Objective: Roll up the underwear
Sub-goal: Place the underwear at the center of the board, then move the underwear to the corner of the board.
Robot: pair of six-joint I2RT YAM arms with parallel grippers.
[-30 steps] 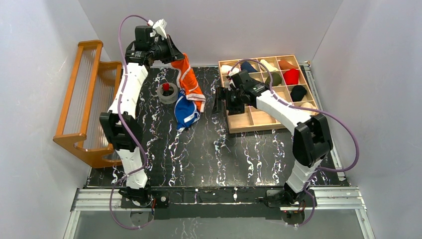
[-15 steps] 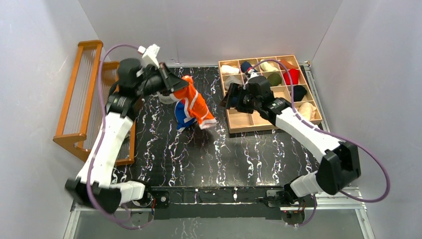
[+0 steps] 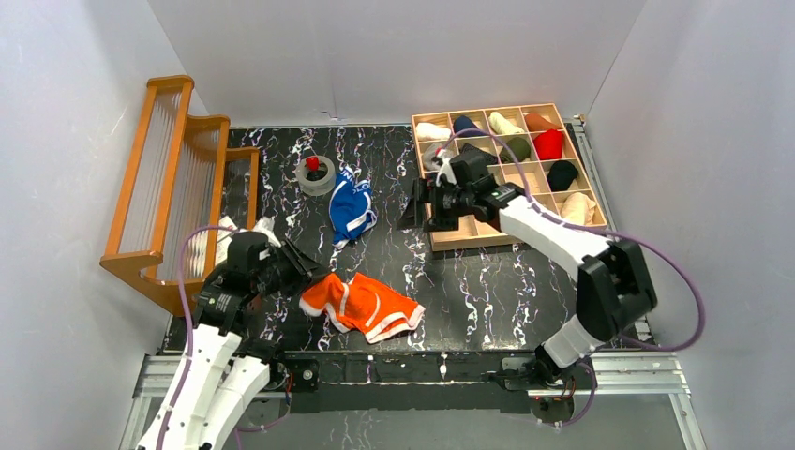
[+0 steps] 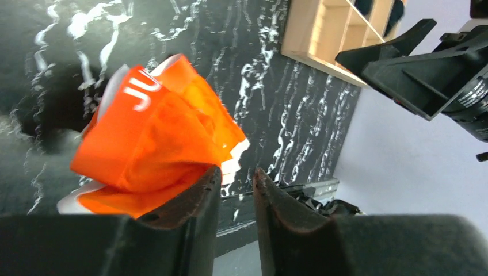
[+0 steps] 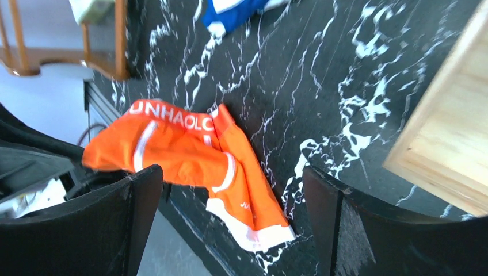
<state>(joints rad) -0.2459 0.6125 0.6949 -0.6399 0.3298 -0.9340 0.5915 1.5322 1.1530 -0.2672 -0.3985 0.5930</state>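
Left arm has swung all the way from the back of the table to the near-left corner, and the orange briefs (image 3: pixel 362 306) that were dangling in the air half a second ago are now flopped on the black marble table (image 3: pixel 487 281) close to the front edge, waistband lettering showing. Right arm has barely budged.

Biggest stuff first: wooden rack (image 3: pixel 155 192) stands off the table's left side, and the wooden compartment tray (image 3: pixel 472 228) sits at the back right with rolled items in several cells.

Right gripper (image 3: pixel 418 203) hovers by the tray's left edge, jaws spread wide with nothing between them, and its camera looks down at the orange pair.

Left gripper (image 4: pixel 235 172) is right at the left end of the orange briefs. Its fingers are nearly together with just a thin slit, and the fabric is bunched against one of them. Honestly can't tell if it's pinching cloth or not.

Blue briefs (image 3: pixel 352 206) lie crumpled farther back near the middle, well apart from the orange ones. Just beside them to the left is a grey tape roll (image 3: pixel 317 176) with something small and red inside it.
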